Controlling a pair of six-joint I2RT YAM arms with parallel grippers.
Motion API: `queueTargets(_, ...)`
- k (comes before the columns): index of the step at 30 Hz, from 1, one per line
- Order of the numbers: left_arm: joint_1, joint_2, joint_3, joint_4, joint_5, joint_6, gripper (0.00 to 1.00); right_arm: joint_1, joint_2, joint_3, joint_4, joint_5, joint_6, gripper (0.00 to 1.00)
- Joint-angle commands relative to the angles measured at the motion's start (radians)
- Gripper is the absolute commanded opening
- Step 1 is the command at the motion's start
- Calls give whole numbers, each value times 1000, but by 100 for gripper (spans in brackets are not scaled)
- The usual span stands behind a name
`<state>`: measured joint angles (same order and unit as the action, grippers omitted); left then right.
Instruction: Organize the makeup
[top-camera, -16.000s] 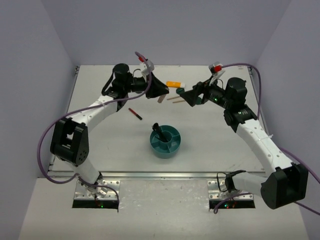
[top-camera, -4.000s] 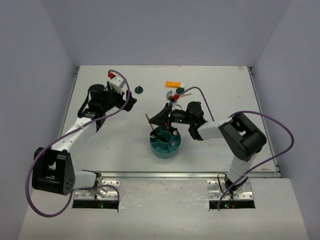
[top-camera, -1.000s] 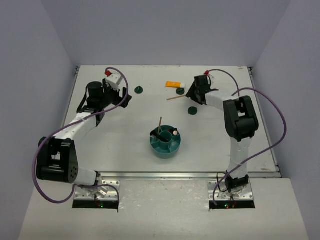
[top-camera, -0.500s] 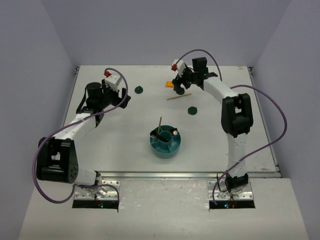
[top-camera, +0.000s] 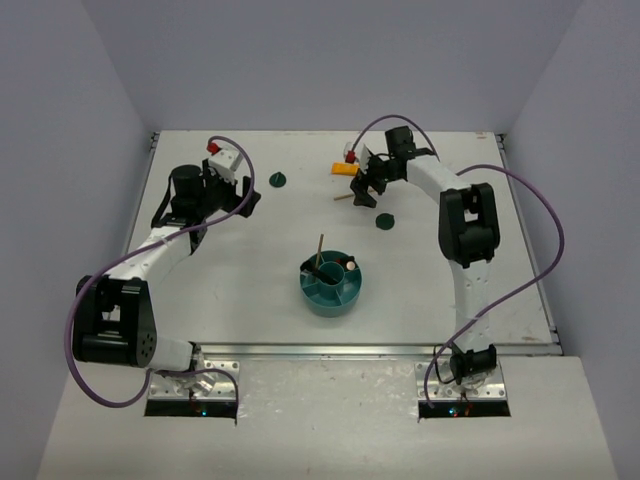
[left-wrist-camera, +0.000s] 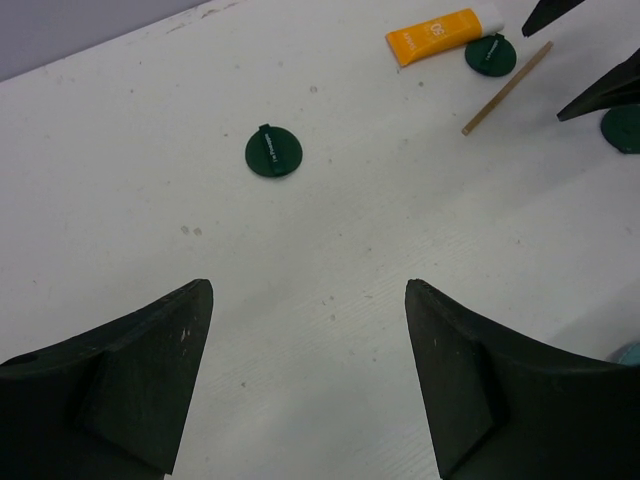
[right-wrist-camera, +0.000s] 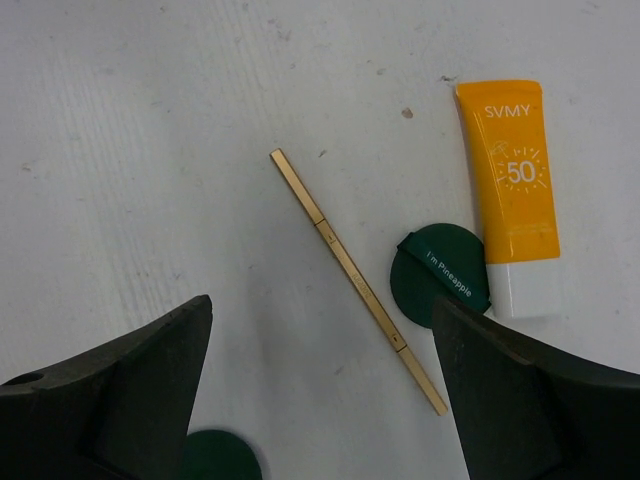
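On the white table (top-camera: 200, 290): teal divided bowl (top-camera: 330, 306) near the middle, a thin stick (top-camera: 319, 250) leaning up out of it.
Left gripper (left-wrist-camera: 308, 286): beyond the bowl, to its left; jaws spread, nothing between them.
Right gripper (right-wrist-camera: 322, 300): beyond the bowl, to its right; jaws wide apart, holding nothing.
Orange-and-white sunscreen tube (right-wrist-camera: 510, 190): lying flat, farthest from the bowl.
Gold pencil (right-wrist-camera: 355, 280): flat under the Right gripper, bowl-side of the tube.
Green compact (right-wrist-camera: 430, 285): between pencil and tube, against the tube.
Second compact (top-camera: 382, 221): nearer the bowl.
Third compact (left-wrist-camera: 273, 152): beyond the bowl, leftward, alone.

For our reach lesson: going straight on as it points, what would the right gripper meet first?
The right gripper would probably meet the thin gold stick between its open fingers; depth unclear.
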<state>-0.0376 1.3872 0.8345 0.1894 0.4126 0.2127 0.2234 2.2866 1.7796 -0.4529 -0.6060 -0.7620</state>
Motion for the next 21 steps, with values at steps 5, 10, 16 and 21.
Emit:
queueTargets(5, 10, -17, 27, 4, 25, 4, 76, -7, 84, 72, 48, 9, 41, 89)
queueTargets(10, 10, -17, 35, -4, 19, 2, 75, -10, 90, 34, 49, -2, 78, 87)
queueTargets(16, 10, -20, 41, -17, 7, 14, 76, -10, -5, -124, 43, -10, 71, 80)
queueTargets(21, 10, -6, 43, -3, 23, 3, 76, -9, -85, -229, 22, -6, 52, 74)
